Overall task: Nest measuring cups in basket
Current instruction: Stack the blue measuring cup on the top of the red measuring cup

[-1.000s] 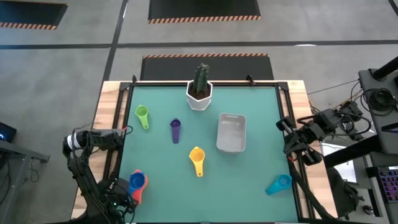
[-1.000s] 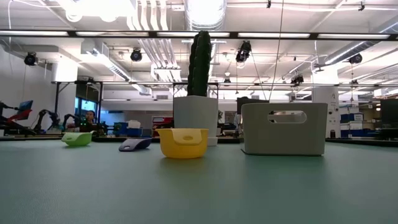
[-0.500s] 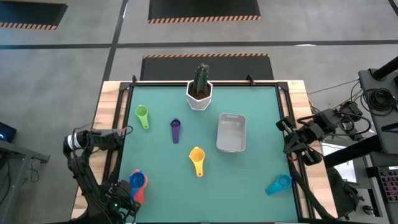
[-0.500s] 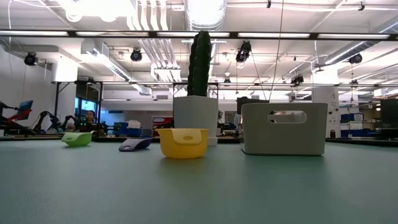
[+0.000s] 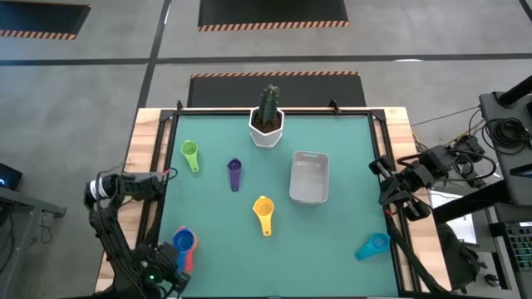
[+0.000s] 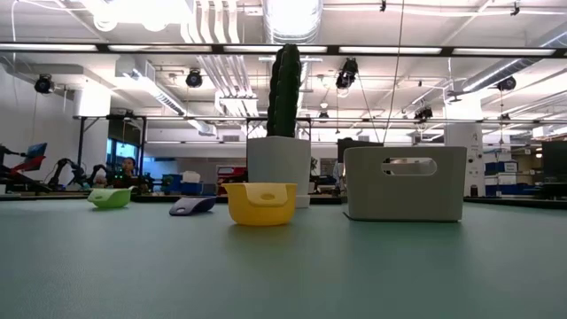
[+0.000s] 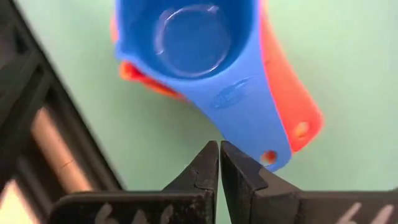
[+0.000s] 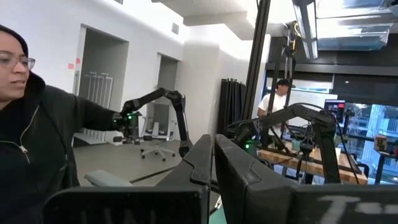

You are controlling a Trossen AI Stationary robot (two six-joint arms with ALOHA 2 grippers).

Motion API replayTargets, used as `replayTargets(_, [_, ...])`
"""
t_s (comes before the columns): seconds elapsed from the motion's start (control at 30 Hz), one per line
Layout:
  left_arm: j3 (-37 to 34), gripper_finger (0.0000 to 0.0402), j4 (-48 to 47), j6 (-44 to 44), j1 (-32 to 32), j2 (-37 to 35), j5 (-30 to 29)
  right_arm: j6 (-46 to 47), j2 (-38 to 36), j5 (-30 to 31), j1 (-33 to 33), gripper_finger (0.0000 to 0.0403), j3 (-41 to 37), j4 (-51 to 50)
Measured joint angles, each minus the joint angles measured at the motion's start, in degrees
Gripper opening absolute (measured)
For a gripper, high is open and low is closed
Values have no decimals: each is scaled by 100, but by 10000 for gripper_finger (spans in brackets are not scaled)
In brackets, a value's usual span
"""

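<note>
Basket (image 5: 309,178) sits mid-mat, apart from every edge.

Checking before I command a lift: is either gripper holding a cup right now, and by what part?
Nothing is held. The left gripper is shut empty just short of the blue cup handle; the right gripper is shut above the table's right edge.

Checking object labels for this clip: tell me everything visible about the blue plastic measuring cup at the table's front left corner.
The blue plastic measuring cup is a glossy round scoop with a flat handle pierced near its end. It sits upright and empty, stacked on a red-orange plastic measuring cup whose handle fans out beside it, at the front left edge of the green table mat. The shut left gripper sits just short of its handle; contact is unclear.
</note>
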Motion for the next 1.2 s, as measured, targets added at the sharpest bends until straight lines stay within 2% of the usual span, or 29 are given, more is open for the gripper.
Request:
replayTargets(0.43, [92, 0, 57, 7, 14, 7, -174, 0, 0, -1, 1, 9, 0, 0])
replayTargets(0.53, [273, 0, 44, 127, 73, 7, -660, -1, 0, 1, -1, 9, 0, 0])
replayTargets(0.7, [663, 0, 53, 946, 398, 10, -2035, -15, 0, 124, -1, 9, 0, 4])
replayTargets(0.77, [727, 0, 54, 1275, 638, 39, -2226, -15, 0, 145, -2, 9, 0, 4])
replayTargets(0.9, [707, 0, 224, 1982, 1192, 124, -2078, -17, 0, 143, -2, 9, 0, 4])
replayTargets(1.03, [671, 0, 213, 2626, 1511, 132, -1334, -11, 0, 143, -2, 9, 0, -24])
replayTargets(1.2, [553, 0, 160, 2846, 1501, 133, -577, -9, 0, 143, -2, 9, 0, -82])
